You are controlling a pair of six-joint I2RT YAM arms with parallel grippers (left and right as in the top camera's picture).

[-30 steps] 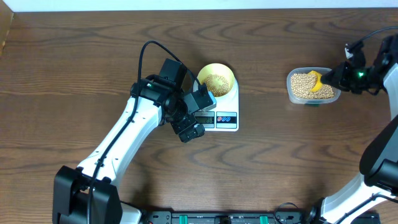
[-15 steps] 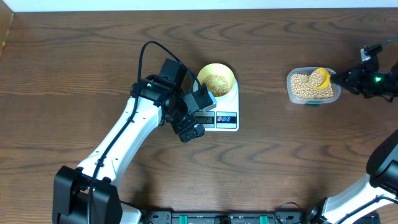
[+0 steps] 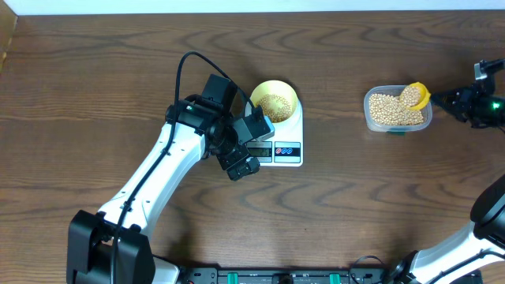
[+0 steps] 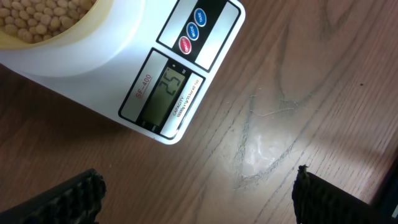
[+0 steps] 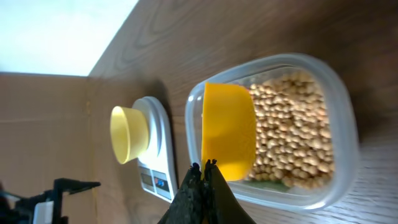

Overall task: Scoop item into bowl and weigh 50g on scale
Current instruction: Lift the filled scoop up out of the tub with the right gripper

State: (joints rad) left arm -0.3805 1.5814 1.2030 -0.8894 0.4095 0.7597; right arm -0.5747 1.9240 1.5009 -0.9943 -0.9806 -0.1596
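The right pincer (image 5: 203, 177) is pinching fully shut on the thin handle of the yellow scoop (image 5: 229, 130), which is tilting over one end of the clear tub (image 5: 341, 106). From overhead the scoop seems to be carrying some beans (image 5: 289, 134). The rest are lying loose in the tub, and a smaller heap is sitting in the yellow bowl (image 3: 286, 88) on the white scale (image 3: 293, 126), well apart to the left. The left pincer (image 4: 198, 199) is hanging wide open and empty just in front of the scale, whose display (image 4: 169, 89) is showing 25.

The beans are probably behaving as hard, smooth, light grains that roll and spill readily, so pinching them singly looks hopeless. The stiff scoop handle seems the right hold, with the cup carried level and tipped gently.
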